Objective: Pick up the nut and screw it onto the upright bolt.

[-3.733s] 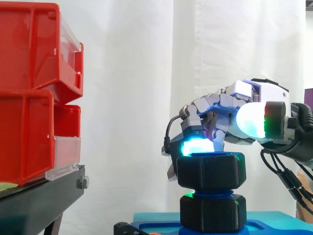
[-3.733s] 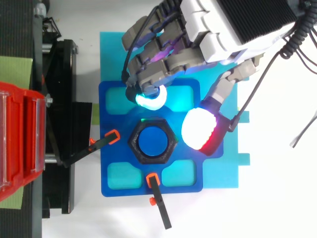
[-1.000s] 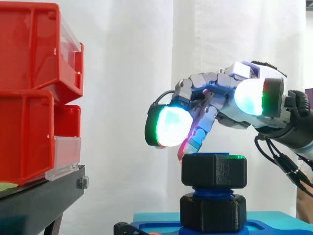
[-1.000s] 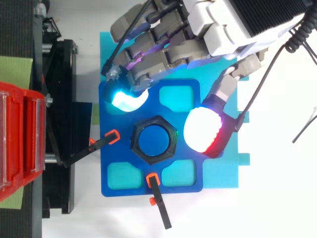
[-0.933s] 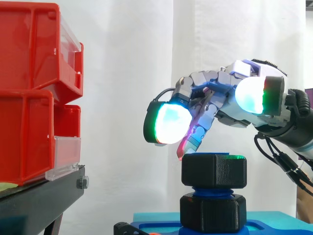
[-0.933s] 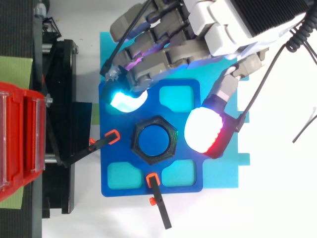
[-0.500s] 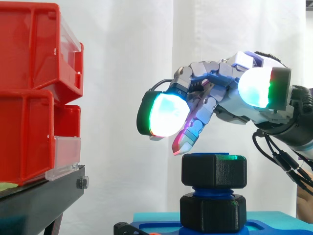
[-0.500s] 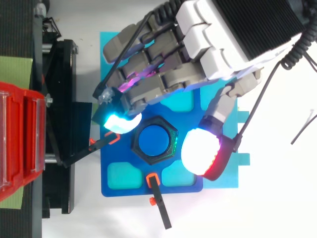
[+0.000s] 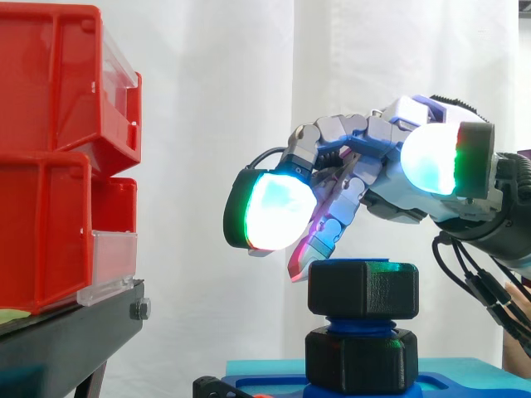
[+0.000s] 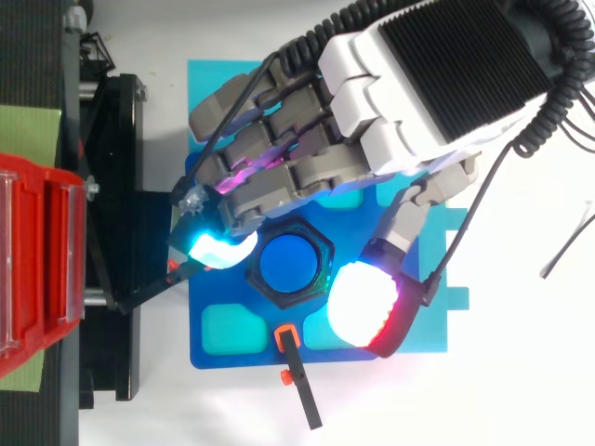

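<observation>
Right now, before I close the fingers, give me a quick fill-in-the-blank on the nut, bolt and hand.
1. The black nut sits on a ___ bolt.
2. Seen from above, the nut has ___ sides.
3. The hand hangs over the nut and holds ___.
4. In the side view, the red bins stand at the ___ edge.

Missing words: blue; six; nothing; left.

Arm [image 9: 510, 228] comes in from the right in side view. Hand [image 10: 409, 102] palm down, fingers [image 10: 279, 177] reaching forward, drooping a bit, loosely spread, gripping nothing. Thumb [image 10: 364, 302] splayed out wide, apart from them. Pads glow cyan-green, white, red.
</observation>
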Controlling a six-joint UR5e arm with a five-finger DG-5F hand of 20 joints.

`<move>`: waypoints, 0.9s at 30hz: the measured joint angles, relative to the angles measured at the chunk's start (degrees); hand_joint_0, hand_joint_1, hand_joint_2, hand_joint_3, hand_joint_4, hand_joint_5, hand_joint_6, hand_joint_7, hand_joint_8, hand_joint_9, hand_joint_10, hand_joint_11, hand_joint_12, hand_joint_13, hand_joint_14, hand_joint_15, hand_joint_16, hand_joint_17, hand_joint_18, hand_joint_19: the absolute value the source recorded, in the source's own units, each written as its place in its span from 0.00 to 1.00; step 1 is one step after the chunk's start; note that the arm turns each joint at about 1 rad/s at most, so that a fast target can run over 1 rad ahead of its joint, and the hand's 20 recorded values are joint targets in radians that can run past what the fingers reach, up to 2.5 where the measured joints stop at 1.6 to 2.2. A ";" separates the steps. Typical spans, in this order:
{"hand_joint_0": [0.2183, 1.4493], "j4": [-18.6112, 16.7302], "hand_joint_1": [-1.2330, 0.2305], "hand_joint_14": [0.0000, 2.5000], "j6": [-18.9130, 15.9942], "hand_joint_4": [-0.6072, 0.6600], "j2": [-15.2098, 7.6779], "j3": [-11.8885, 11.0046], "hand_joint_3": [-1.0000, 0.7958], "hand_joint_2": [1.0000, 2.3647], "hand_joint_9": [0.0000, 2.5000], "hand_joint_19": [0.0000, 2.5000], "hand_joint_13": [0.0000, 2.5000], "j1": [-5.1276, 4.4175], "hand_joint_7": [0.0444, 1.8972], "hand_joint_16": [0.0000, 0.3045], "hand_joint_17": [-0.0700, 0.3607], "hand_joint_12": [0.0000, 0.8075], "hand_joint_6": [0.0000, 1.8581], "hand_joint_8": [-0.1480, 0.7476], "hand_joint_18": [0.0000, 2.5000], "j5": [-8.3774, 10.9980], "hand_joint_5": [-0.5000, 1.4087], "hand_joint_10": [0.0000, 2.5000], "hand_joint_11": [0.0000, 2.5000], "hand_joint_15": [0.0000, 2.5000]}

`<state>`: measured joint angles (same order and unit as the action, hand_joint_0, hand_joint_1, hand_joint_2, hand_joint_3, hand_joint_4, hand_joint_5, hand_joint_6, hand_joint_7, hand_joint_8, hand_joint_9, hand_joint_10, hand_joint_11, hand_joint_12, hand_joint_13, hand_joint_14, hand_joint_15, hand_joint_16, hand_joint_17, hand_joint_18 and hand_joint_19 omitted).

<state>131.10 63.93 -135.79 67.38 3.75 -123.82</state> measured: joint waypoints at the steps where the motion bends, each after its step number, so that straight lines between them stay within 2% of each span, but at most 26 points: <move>1: 0.26 -0.02 0.66 0.00 0.00 0.66 0.00 0.01 0.28 0.00 0.45 0.04 0.33 -0.02 0.43 0.05 0.24 0.21 0.27 0.41 0.22 0.03 0.23 0.00 0.00 0.00; 12: 0.26 0.13 0.66 0.00 -0.03 0.66 0.00 0.09 0.28 0.00 0.44 0.02 0.33 -0.05 0.43 0.06 0.26 0.21 0.27 0.41 0.20 0.07 0.23 0.00 0.00 0.00; 27: 0.21 0.16 0.64 0.00 0.13 0.65 0.00 0.11 0.28 0.00 0.36 0.00 0.21 0.14 0.40 0.12 0.35 0.30 0.27 0.37 0.06 0.07 0.23 0.00 0.00 0.00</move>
<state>131.27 64.06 -135.79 67.50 3.88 -123.75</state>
